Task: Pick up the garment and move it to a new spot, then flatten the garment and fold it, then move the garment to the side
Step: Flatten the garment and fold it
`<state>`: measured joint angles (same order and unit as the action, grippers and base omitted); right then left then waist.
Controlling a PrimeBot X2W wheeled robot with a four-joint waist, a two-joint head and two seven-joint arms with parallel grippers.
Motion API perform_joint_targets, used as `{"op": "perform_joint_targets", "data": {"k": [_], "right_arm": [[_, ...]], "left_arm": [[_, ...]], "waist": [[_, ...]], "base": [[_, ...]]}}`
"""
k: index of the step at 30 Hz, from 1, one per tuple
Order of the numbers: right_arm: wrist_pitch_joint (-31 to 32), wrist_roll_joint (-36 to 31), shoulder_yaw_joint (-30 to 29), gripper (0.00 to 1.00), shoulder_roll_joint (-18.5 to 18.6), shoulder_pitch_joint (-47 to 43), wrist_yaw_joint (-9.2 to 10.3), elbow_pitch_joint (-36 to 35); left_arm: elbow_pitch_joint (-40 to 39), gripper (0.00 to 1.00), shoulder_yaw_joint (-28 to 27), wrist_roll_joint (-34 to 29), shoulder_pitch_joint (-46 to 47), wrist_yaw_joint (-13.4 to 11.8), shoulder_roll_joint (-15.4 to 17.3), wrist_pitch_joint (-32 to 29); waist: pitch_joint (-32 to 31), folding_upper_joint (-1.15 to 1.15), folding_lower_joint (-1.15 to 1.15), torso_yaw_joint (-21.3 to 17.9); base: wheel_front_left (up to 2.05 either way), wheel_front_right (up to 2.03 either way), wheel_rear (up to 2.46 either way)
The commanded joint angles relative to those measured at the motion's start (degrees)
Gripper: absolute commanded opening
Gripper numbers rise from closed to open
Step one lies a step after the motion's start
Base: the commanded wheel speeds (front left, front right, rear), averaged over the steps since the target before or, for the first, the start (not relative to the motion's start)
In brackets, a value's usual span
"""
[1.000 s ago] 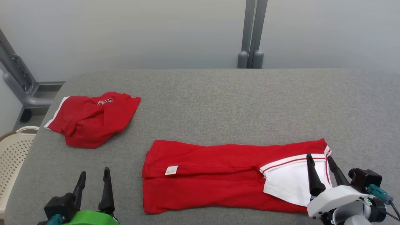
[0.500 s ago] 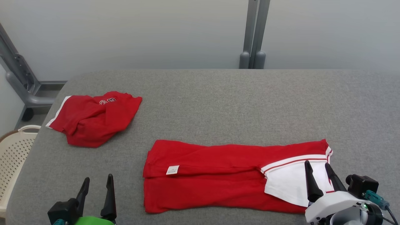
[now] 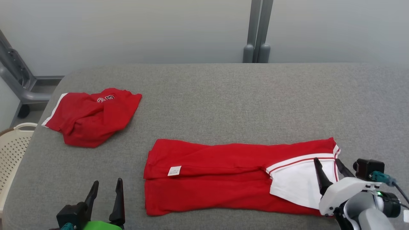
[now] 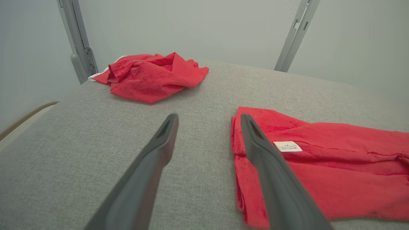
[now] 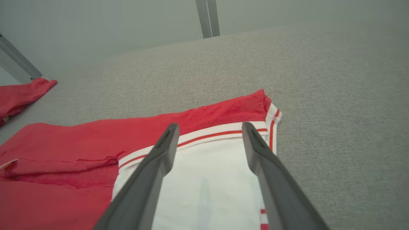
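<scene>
Red garment (image 3: 217, 179) with white, red-striped panel on grey table (image 3: 223, 95).

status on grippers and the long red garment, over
Left gripper open, empty, near label end. Right gripper open, over white end. Long red garment folded lengthwise, lying flat. Crumpled red garment far left, not in the way.

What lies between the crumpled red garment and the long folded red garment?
Nothing: only bare grey table separates the crumpled red garment from the long folded red garment, as the head view and left wrist view show.
</scene>
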<state>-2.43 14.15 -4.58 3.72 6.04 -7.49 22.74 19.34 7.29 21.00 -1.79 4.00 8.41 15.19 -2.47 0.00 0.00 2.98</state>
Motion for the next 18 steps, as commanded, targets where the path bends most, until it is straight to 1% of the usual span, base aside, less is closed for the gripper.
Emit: {"op": "perform_joint_targets", "data": {"k": [1, 5, 8, 13, 14, 18], "right_arm": [[4.06, -0.75, -0.94, 1.00, 1.28, 1.05, 0.02, -0.39], [14.47, -2.41, -4.47, 1.00, 2.30, 2.38, 0.01, -0.90], [21.55, -4.34, -7.45, 1.00, 2.21, 3.37, 0.01, -1.38], [28.89, -5.24, -7.99, 1.00, 2.94, 4.65, 0.00, -3.12], [28.89, -5.24, -7.99, 1.00, 2.94, 4.65, 0.00, -3.12], [32.97, -6.30, -8.56, 1.00, 3.59, 5.06, 0.00, -3.74]], "left_arm": [[-0.22, 1.00, 0.20, -0.71, 0.91, 0.62, 0.22, 0.01], [-0.41, 1.00, 0.26, -1.58, 1.21, 0.72, 0.05, 0.01], [-0.75, 1.00, 0.29, -2.24, 1.77, 0.97, 0.00, 0.01], [-1.20, 1.00, 0.78, -3.25, 3.02, 1.16, -0.16, 0.01], [-1.20, 1.00, 0.78, -3.25, 3.02, 1.16, -0.16, 0.01], [-1.39, 1.00, 0.81, -3.69, 3.84, 1.46, -0.14, 0.01]], "waist": [[0.72, 0.00, 0.00, 0.01], [2.01, 0.00, 0.00, -0.01], [3.38, 0.00, 0.00, 0.23], [5.90, 0.00, 0.00, 1.11], [5.90, 0.00, 0.00, 1.11], [7.46, 0.00, 0.00, 1.76]], "base": [[0.00, 0.00, 0.00], [0.00, 0.00, 0.00], [0.00, 0.00, 0.00], [0.00, 0.00, 0.00], [0.00, 0.00, 0.00], [0.00, 0.00, 0.00]]}}
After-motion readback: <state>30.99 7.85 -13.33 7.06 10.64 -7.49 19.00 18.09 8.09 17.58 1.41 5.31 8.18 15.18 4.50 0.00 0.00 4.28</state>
